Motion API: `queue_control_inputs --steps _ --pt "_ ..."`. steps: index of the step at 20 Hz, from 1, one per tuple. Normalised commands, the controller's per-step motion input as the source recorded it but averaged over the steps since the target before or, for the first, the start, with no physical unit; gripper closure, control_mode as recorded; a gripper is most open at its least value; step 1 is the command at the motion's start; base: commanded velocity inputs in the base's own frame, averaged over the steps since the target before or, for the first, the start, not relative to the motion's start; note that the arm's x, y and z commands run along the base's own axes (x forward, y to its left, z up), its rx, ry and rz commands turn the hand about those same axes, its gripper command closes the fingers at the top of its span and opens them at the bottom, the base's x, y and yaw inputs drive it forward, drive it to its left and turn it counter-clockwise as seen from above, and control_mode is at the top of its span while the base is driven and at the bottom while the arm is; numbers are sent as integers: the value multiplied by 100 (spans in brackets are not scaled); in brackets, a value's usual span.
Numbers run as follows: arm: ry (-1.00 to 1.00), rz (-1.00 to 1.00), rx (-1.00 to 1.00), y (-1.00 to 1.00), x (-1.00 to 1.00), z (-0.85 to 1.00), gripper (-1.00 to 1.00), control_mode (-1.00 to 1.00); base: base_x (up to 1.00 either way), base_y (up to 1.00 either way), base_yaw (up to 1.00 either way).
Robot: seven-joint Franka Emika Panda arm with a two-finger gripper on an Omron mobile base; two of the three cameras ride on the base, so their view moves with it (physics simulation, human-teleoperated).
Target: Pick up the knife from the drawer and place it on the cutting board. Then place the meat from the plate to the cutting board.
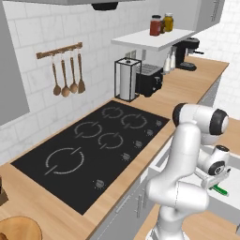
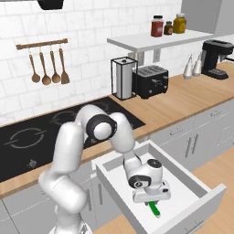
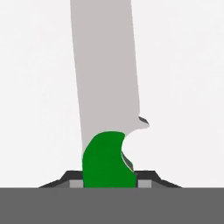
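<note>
Gripper (image 3: pixel 109 180) clamped on knife (image 3: pixel 105 113) at green handle, low inside open drawer (image 2: pixel 201 194)

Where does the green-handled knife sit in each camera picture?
Left base view: knife, low at the right edge, under the arm's wrist.
Right base view: knife bottom centre-right, inside the open drawer.
Hand view: knife centre, handle between the tool's fingertips.
Shared landmark: black toaster.

I count four wooden utensils (image 2: pixel 47 68) hanging on the rail and three jars (image 2: pixel 168 25) on the white shelf. One black toaster (image 2: pixel 152 81), one green-handled knife (image 3: pixel 106 109).
</note>
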Motion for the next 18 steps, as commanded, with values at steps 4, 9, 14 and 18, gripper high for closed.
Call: queue_control_inputs --steps 4,9,14,18 --pt "0 0 0 -2 -43 93 100 -100 0 0 0" --pt "-5 2 0 0 -25 100 100 -100 0 0 0" --pt "-11 4 0 2 -1 100 100 -100 0 0 0" --pt "-7 3 0 2 0 100 100 -100 0 0 0"
